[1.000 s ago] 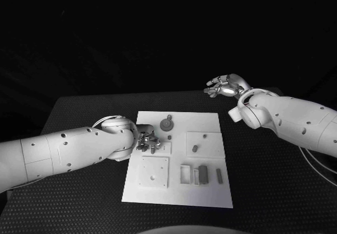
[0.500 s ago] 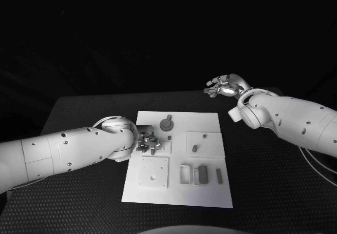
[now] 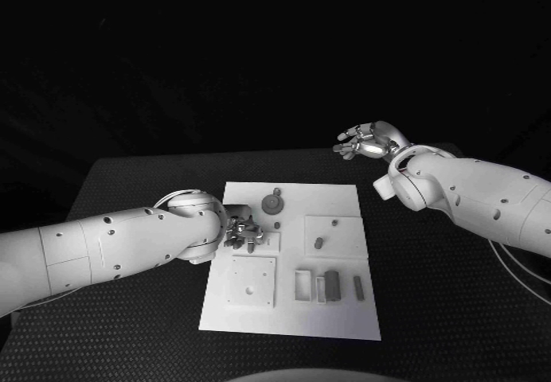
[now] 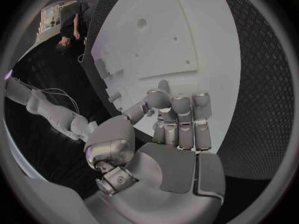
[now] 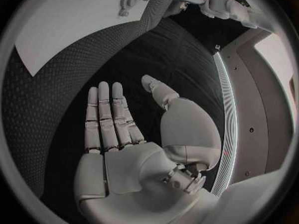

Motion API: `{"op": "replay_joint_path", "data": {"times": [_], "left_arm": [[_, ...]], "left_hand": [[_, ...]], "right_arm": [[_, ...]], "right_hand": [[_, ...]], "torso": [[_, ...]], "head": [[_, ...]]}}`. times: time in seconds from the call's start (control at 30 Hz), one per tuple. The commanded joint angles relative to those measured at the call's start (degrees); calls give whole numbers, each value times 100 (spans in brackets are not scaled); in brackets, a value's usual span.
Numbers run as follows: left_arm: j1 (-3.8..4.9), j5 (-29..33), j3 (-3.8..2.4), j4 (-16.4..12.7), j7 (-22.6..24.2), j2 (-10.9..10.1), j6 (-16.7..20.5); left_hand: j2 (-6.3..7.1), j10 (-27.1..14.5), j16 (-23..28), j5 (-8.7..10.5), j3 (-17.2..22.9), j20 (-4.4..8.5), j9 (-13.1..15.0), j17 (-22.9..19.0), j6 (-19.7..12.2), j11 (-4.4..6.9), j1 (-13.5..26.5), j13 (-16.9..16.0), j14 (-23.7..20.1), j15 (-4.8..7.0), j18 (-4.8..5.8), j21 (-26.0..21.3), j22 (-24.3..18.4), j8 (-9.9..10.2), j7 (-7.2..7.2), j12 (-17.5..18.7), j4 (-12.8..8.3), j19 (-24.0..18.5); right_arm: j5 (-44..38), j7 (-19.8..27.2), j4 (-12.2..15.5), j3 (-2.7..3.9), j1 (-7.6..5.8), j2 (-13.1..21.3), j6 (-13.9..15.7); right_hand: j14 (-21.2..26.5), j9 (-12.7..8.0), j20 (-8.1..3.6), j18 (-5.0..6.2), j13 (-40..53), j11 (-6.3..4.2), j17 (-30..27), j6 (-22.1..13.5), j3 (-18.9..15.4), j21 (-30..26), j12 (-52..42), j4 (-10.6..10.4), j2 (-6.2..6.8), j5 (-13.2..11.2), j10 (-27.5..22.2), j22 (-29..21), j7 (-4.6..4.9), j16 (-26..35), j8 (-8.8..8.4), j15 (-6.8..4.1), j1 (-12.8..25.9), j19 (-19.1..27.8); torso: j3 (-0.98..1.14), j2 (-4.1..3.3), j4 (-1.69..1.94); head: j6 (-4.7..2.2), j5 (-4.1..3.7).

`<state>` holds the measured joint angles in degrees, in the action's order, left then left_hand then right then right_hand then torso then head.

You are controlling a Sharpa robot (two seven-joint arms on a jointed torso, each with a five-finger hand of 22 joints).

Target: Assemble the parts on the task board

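Task board [image 3: 345,318] white, small grey parts [image 3: 332,284] on it. Left hand [image 3: 244,232] fingers curled at its left edge, hold unclear. Right hand [image 3: 369,142] raised, fingers spread.

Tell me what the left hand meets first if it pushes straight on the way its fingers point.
Probably the task board: the left hand has curled fingers aimed at its white surface. Depth unclear.

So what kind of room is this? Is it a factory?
Probably a robot test lab, not a factory. A white task board with small parts lies on a black table, and of two robot hands, only the left is over it.
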<state>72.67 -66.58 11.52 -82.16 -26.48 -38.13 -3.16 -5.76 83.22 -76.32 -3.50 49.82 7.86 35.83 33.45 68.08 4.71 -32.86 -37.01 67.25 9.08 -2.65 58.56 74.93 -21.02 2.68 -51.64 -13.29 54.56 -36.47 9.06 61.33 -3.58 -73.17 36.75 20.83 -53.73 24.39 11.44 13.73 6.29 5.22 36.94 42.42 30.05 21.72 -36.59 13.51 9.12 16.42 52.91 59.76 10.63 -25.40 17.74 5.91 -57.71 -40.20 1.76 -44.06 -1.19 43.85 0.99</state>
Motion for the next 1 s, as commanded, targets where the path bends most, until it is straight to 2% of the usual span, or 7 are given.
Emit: {"op": "replay_joint_path", "data": {"times": [0.03,0.2,0.73,0.83,0.9,0.97,1.0], "left_arm": [[-24,-20,17,29,-82,26,-90],[-23,-17,17,75,-132,70,-274],[-22,-32,17,179,-169,98,-303],[-22,-31,17,171,-171,91,-292],[-22,-32,16,164,-183,79,-252],[-22,-34,15,161,-189,65,-223],[-22,-38,15,161,-191,61,-208]], "left_hand": [[-218,-216,-25,11,-32,621,0,-7,307,170,-77,9,-2,30,-11,-9,90,21,-283,-19,-3,4],[-227,-216,-25,11,-35,621,0,-8,306,169,-64,12,-3,30,-11,-10,91,21,-283,-21,-9,2],[-177,-217,-27,64,-86,621,3,-14,299,163,9,25,-13,27,-9,-9,93,21,-277,-26,-32,-6],[-29,-213,-34,71,-221,615,12,-14,296,152,96,26,-16,22,-2,3,96,13,-268,-33,-45,2],[168,-211,-40,74,-405,620,25,-13,288,150,145,27,-20,20,-6,14,99,4,-266,-40,-99,6],[248,-215,-44,74,-648,630,42,-15,272,155,166,32,-28,22,-19,17,95,-5,-265,-41,-157,3],[409,-220,-42,73,-745,626,45,-17,264,147,207,33,-34,21,-14,17,94,-5,-264,-39,-180,-3]], "right_arm": [[-7,54,6,3,-1,-9,-56],[-7,54,7,3,-1,-10,-53],[-9,51,10,3,-1,-2,-47],[-9,50,8,3,-1,0,-46],[-9,49,10,3,-1,2,-48],[-9,48,11,3,-1,6,-43],[-9,48,11,3,-1,6,-42]], "right_hand": [[1,-10,10,-62,-9,444,8,78,-36,-40,-28,9,-12,26,-684,9,118,21,20,30,40,-40],[1,-11,10,-62,-11,444,9,78,-35,-42,-29,9,-13,26,-684,11,118,22,20,30,39,-41],[2,-14,10,-62,-17,445,11,77,-38,-50,-31,10,-7,25,-687,16,118,26,21,31,40,-41],[2,-14,10,-63,-18,445,12,76,-38,-51,-31,10,-5,25,-688,17,118,27,21,32,40,-41],[3,-15,10,-63,-20,446,12,75,-39,-52,-31,10,-4,25,-689,18,119,28,21,32,40,-41],[3,-16,10,-63,-21,446,12,75,-39,-53,-31,11,-2,25,-689,19,119,28,21,32,41,-40],[4,-16,10,-63,-21,446,13,74,-39,-54,-31,11,-1,25,-690,19,120,29,20,33,41,-40]], "torso": [[2,-1,1],[7,1,-7],[2,1,2],[0,1,-1],[-2,1,3],[-2,1,5],[-1,0,6]], "head": [[1,1],[11,8],[8,-5],[10,-11],[8,-10],[9,-10],[7,-11]]}}
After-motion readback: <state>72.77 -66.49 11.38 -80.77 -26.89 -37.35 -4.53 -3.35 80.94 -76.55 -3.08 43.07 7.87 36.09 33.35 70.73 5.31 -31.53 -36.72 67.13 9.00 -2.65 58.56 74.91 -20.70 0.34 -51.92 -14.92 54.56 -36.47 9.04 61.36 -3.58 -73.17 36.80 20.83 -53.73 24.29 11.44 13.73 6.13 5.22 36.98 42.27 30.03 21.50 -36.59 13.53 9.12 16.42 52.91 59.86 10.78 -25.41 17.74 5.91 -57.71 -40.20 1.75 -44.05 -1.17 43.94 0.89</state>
